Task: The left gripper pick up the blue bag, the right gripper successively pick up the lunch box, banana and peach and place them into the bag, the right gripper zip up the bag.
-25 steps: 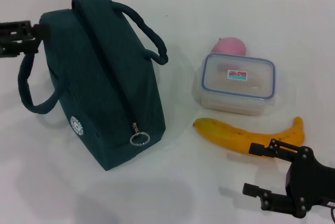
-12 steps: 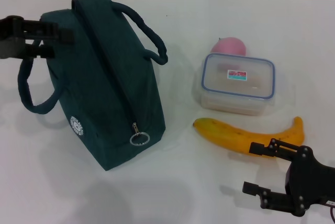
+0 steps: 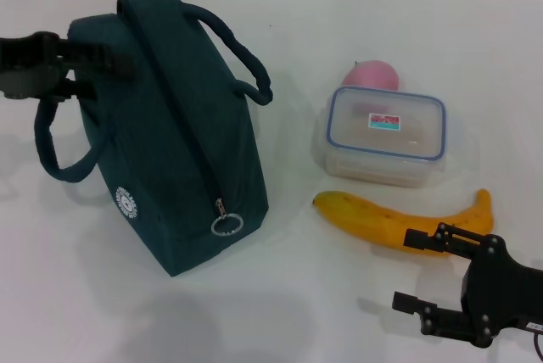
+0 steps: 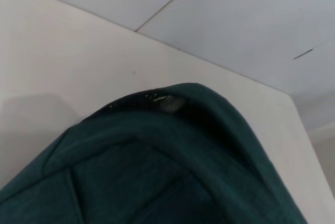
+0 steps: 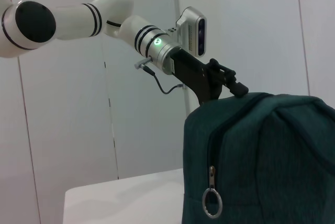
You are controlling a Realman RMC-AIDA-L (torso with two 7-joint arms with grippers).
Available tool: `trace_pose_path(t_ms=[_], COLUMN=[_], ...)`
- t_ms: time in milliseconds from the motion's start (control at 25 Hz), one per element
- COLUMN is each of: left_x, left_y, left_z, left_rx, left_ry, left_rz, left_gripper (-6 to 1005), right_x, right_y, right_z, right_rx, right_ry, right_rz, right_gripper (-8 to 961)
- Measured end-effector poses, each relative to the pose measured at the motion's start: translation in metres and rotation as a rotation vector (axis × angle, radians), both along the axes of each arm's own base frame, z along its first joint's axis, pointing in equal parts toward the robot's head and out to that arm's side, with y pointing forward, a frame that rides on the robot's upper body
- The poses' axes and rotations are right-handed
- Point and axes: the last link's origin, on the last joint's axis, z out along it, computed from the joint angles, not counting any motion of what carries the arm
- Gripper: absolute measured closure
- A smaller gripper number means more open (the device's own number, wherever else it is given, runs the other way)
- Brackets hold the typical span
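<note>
Opening stage: the blue bag (image 3: 170,134) stands upright on the white table (image 3: 475,49), zipped, nothing packed yet.

Right of the bag lie the lunch box (image 3: 386,134), the peach (image 3: 371,74) touching its far side, and the banana (image 3: 399,220) along its near side; all three remain to be loaded, and zipping follows. The left gripper (image 3: 119,64) reaches the bag's top far-left edge; whether it pinches fabric cannot be told. The right gripper (image 3: 420,270), fingers spread and empty, hovers just beside the banana.
</note>
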Motion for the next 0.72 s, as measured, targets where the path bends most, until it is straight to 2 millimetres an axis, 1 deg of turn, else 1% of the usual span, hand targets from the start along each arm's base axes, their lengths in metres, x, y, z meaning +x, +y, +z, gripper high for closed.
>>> trace_pose_path(t_ms=[280, 480, 720], left_x=[-0.004, 0.002, 0.007], left_y=[0.001, 0.002, 0.004], left_z=[-0.006, -0.009, -0.011], left_rx=[-0.024, -0.028, -0.047], left_ry=[0.049, 0.042, 0.044], left_rz=[0.016, -0.039, -0.073], left_gripper=[134, 293, 523], right_x=[0.0, 0.001, 0.002], right_y=[0.001, 0.001, 0.001], right_z=[0.0, 0.0, -0.001], right_rx=[0.005, 0.008, 0.008], right_ry=[-0.002, -0.006, -0.01], right_rz=[-0.002, -0.007, -0.014], right_gripper=[264, 266, 268])
